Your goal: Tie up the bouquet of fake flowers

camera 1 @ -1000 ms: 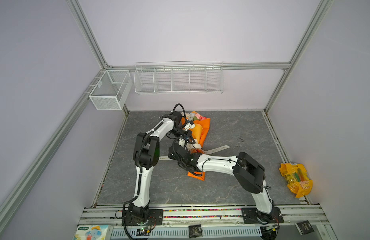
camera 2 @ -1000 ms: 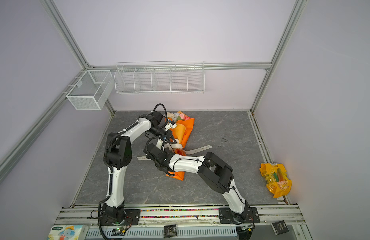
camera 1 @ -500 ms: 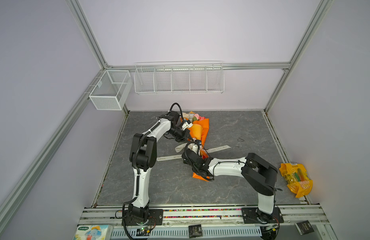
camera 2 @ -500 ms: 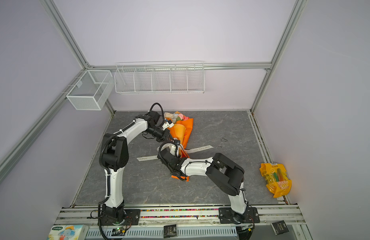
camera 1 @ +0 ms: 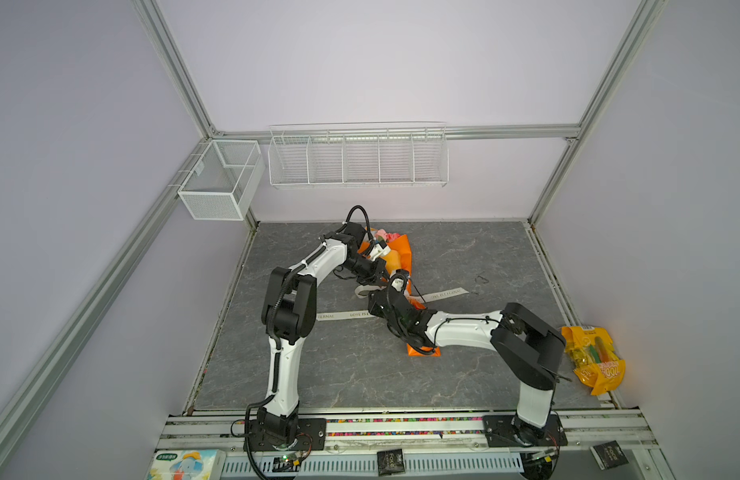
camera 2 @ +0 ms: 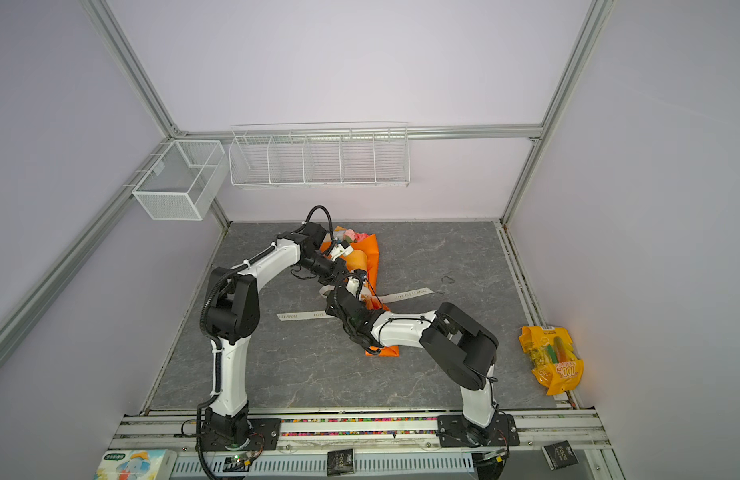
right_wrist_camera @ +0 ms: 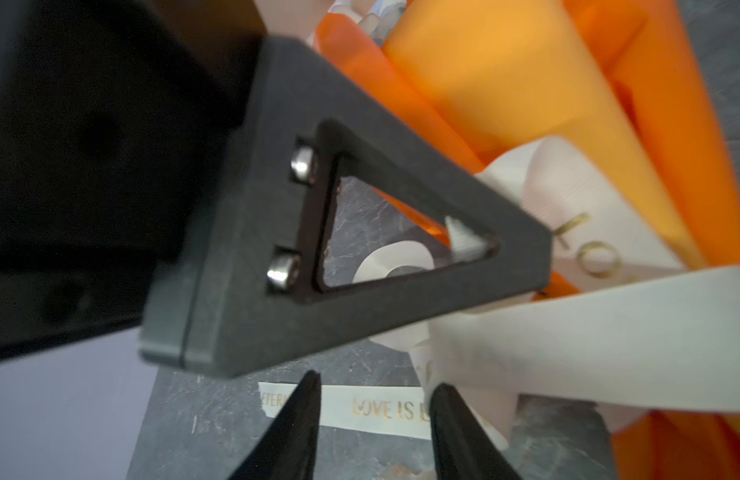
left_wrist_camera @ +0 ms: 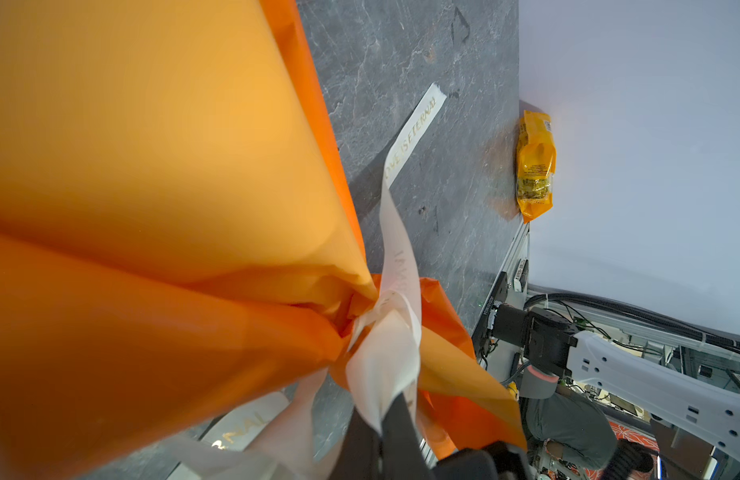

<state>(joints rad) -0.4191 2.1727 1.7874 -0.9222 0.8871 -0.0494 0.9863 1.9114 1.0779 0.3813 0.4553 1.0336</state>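
Right now the bouquet of fake flowers [camera 1: 385, 237] lies toward the back of the table [camera 1: 339, 370], near the middle. Its pink and cream heads poke out of the wide mouth of an orange wrapping sheet [camera 1: 404, 255] that holds it like a cone. The stems are hidden inside. The sheet is thin, smooth and slightly translucent, and it creases sharply where it is gathered to a narrow waist.

A flat cream ribbon [left_wrist_camera: 418, 124] printed with gold letters is wound around that waist. One end trails off across the table, and another stretch reading "LOVE IS" lies flat to the left of the wrap.

The left gripper [left_wrist_camera: 380, 419] has its dark fingers clenched on a twisted fold of the ribbon right at the waist. The right gripper [right_wrist_camera: 376, 384] hovers just beside it with its black, tapered fingers parted. Nothing is pinched between them, though a band of ribbon passes close by one finger.

The tabletop is dark grey with a marbled, stone-like pattern. On the left wall hangs a white box-shaped mesh basket [camera 1: 218, 183]. On the back wall is a long white wire rack [camera 1: 357, 160] split by dividers into several compartments. A glossy, crinkled yellow snack bag [camera 1: 594, 363] lies at the table's right edge by the wall. Colourful pieces show through its clear front.
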